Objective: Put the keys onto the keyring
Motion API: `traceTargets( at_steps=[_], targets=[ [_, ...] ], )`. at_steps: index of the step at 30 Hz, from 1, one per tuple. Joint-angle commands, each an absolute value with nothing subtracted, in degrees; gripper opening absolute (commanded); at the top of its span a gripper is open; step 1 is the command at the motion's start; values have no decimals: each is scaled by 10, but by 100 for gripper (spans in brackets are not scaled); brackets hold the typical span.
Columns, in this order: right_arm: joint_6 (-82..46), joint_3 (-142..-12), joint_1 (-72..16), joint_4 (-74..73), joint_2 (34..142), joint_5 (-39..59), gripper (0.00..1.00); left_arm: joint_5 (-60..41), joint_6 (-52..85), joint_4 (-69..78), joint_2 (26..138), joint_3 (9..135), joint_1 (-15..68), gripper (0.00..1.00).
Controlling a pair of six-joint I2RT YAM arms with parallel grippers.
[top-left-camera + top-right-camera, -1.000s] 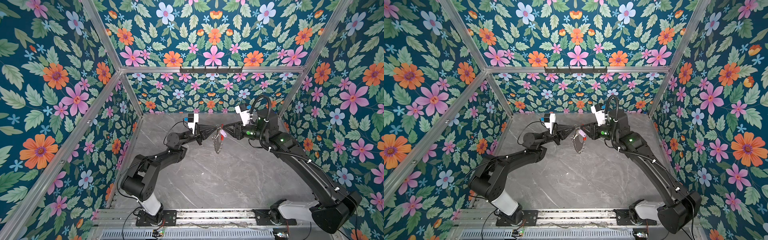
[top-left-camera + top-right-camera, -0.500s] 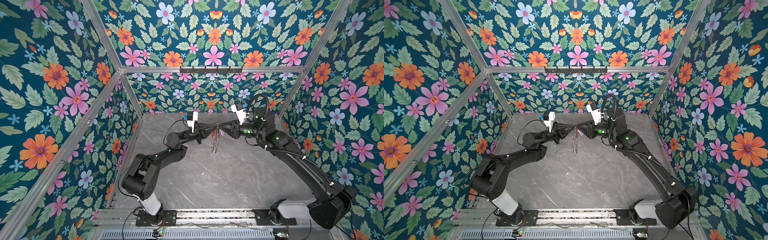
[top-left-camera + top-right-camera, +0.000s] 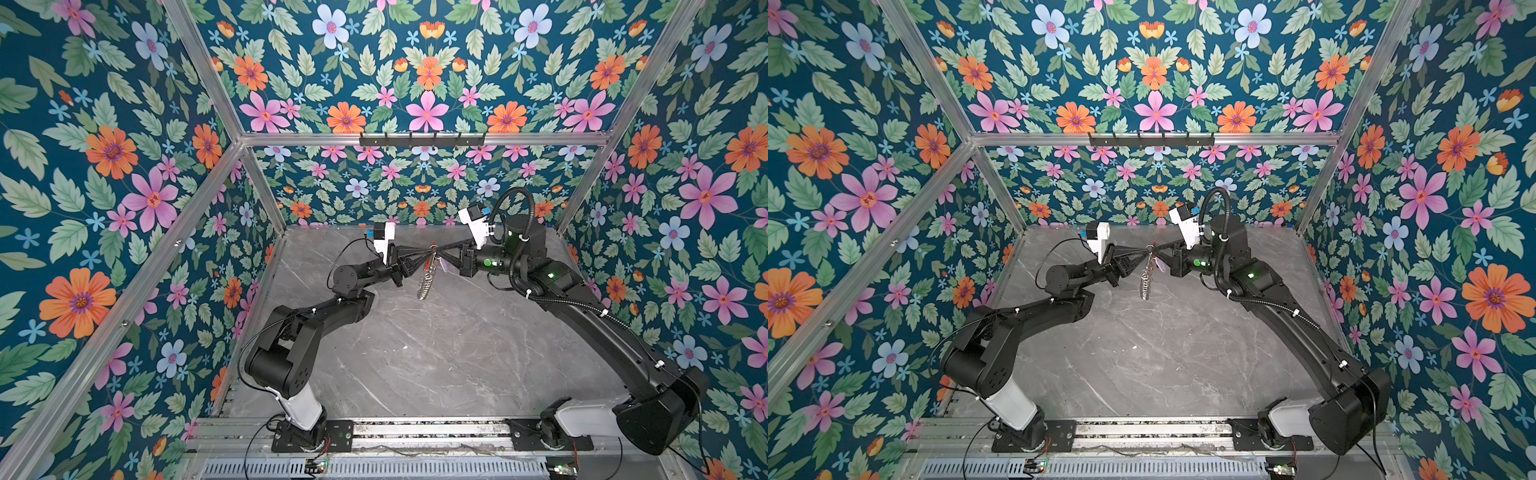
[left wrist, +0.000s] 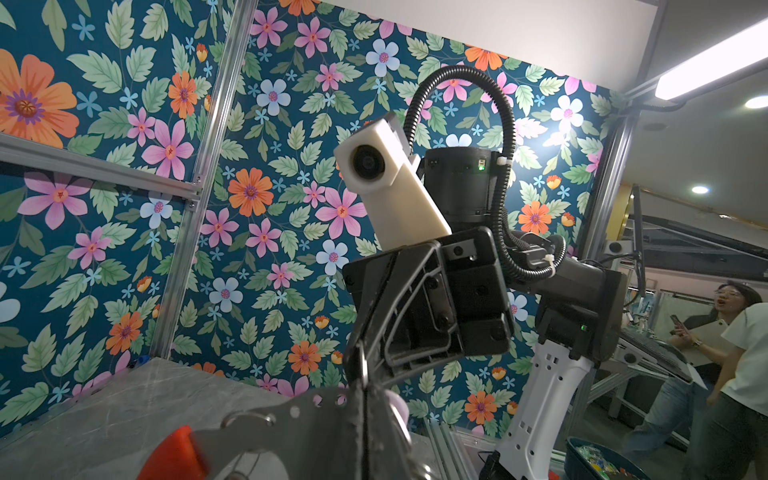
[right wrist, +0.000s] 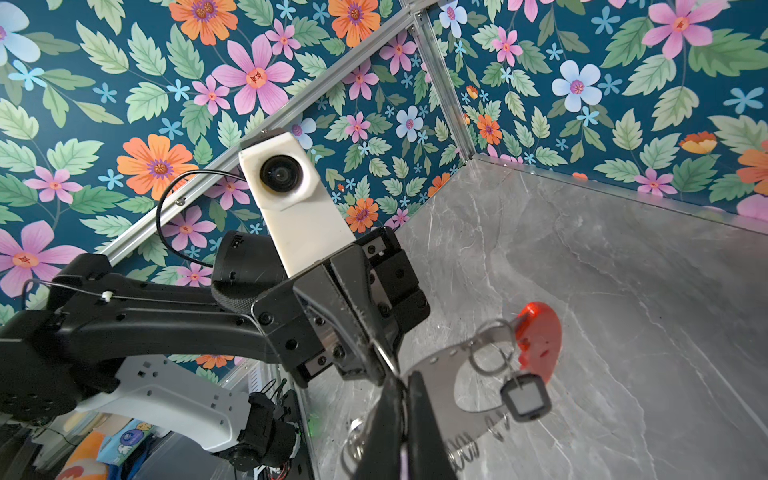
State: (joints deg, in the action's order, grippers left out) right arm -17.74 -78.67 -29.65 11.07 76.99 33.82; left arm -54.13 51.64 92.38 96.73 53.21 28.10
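Teal floral walls (image 3: pixel 415 62), aluminium frame (image 3: pixel 291 139), grey marble floor (image 3: pixel 436 353).

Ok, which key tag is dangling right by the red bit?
The black-framed tag with the white label. It dangles right beside the keyring's red section; the lilac tag hangs further away.

No text, brand, number or sign can be read in any view. The white label on the black-framed key tag (image 5: pixel 524 398) shows no writing that can be made out. A small pale mark (image 5: pixel 239 240) on the left arm's wrist joint is too small and blurred to read.
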Motion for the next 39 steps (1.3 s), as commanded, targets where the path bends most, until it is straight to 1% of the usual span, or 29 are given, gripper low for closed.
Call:
traceTargets(
  at_steps=[1, 3, 4, 6, 7, 9, 11, 13, 14, 16, 23, 37, 39],
  targets=[
    [-145, -790, -299, 111, 766, 340, 0, -559, 490, 947, 969, 526, 274, 7],
    [-116, -793, -299, 135, 768, 329, 0, -570, 466, 933, 962, 517, 264, 11],
    [-97, -798, -300, 153, 769, 322, 0, -576, 445, 918, 956, 510, 258, 15],
    [-59, -811, -299, 192, 776, 314, 0, -589, 388, 865, 934, 499, 250, 21],
    [-35, -821, -299, 215, 782, 310, 0, -601, 340, 814, 919, 497, 249, 23],
    [7, -839, -299, 257, 793, 293, 0, -611, 214, 658, 884, 502, 249, 25],
    [54, -853, -302, 293, 802, 271, 0, -588, 48, 431, 846, 527, 254, 28],
    [98, -866, -311, 322, 811, 237, 0, -566, -89, 252, 831, 565, 263, 30],
    [121, -872, -318, 334, 817, 215, 0, -561, -130, 192, 831, 581, 265, 31],
    [150, -883, -326, 353, 827, 192, 0, -561, -157, 136, 835, 601, 265, 31],
    [194, -888, -343, 371, 840, 192, 0, -581, -201, 71, 844, 640, 266, 33],
    [202, -907, -361, 398, 856, 200, 0, -613, -177, 118, 843, 636, 269, 33],
    [202, -909, -362, 400, 857, 201, 0, -614, -177, 119, 843, 637, 269, 31]
  ],
)
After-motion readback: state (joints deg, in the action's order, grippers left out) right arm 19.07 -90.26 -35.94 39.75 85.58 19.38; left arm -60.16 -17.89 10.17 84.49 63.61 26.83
